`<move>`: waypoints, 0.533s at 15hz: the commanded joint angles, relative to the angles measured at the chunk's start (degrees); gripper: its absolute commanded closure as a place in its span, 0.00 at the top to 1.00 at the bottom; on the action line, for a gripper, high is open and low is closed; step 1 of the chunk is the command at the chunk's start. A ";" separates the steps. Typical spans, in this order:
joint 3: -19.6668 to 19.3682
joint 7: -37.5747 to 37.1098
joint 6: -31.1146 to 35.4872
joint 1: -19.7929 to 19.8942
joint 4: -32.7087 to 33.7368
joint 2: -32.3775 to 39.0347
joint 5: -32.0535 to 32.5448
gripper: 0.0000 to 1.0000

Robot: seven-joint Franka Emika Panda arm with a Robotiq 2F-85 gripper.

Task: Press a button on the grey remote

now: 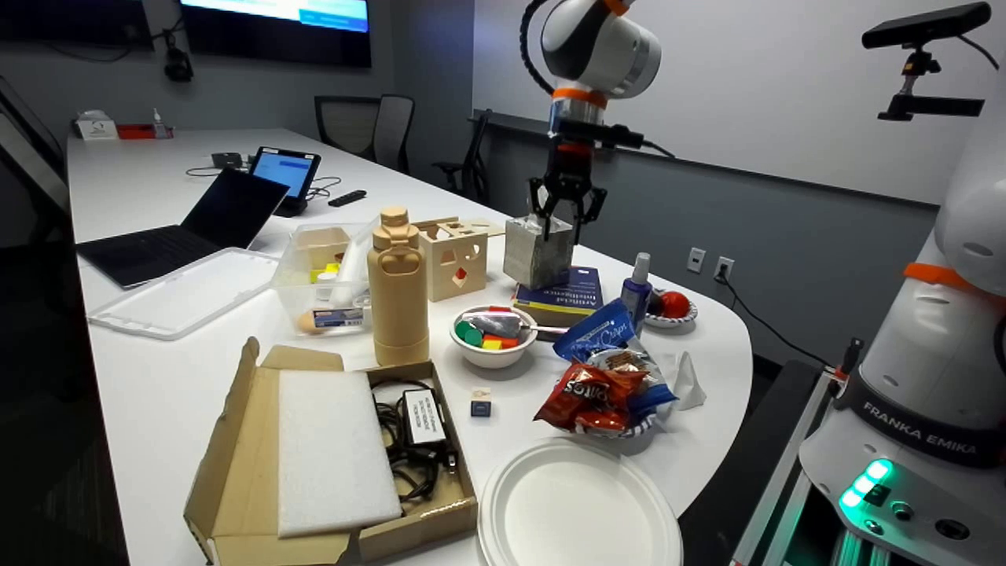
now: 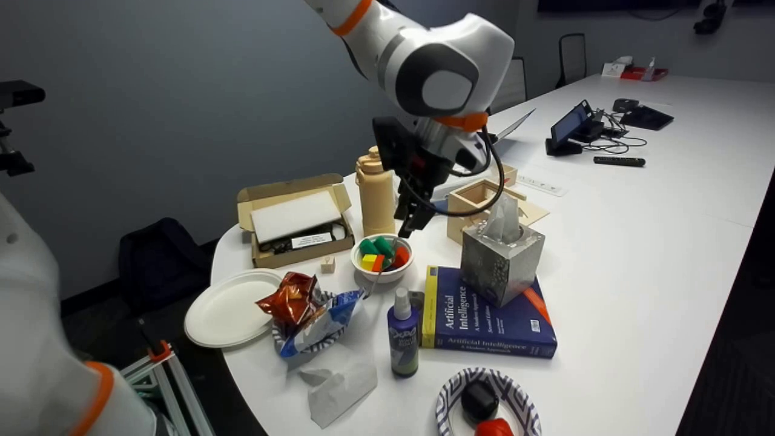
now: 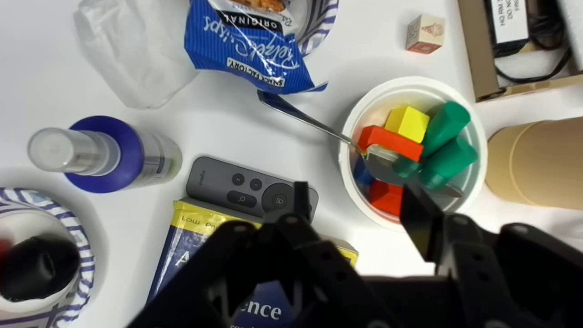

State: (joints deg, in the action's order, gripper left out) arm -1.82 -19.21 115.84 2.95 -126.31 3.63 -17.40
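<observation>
The grey remote (image 3: 214,182) lies flat on the white table in the wrist view, along the yellow spine edge of the blue book. Its small round buttons, an oval search button and a round pad show on its upper face. In an exterior view only a small end of the remote (image 2: 416,298) shows, behind the spray bottle; I cannot make it out in the remaining exterior view. My gripper (image 3: 355,200) is open and empty, above the table. In the wrist view one fingertip overlaps the remote's pad end and the other the bowl. The gripper shows in both exterior views (image 1: 563,228) (image 2: 405,225).
A white bowl (image 3: 347,182) of coloured blocks with a spoon stands beside the remote. The blue book (image 2: 448,339) carries a tissue box (image 2: 499,266). A purple spray bottle (image 2: 404,339), snack bags (image 1: 605,385) and a tan flask (image 1: 399,306) stand near.
</observation>
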 commanded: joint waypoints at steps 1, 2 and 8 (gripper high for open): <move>0.40 -1.84 -7.98 -1.20 2.20 -6.37 4.30 0.88; 0.65 -1.68 -9.62 -1.34 3.02 -7.42 5.05 0.94; 1.72 -0.31 -15.66 -1.26 6.33 -10.56 7.53 1.00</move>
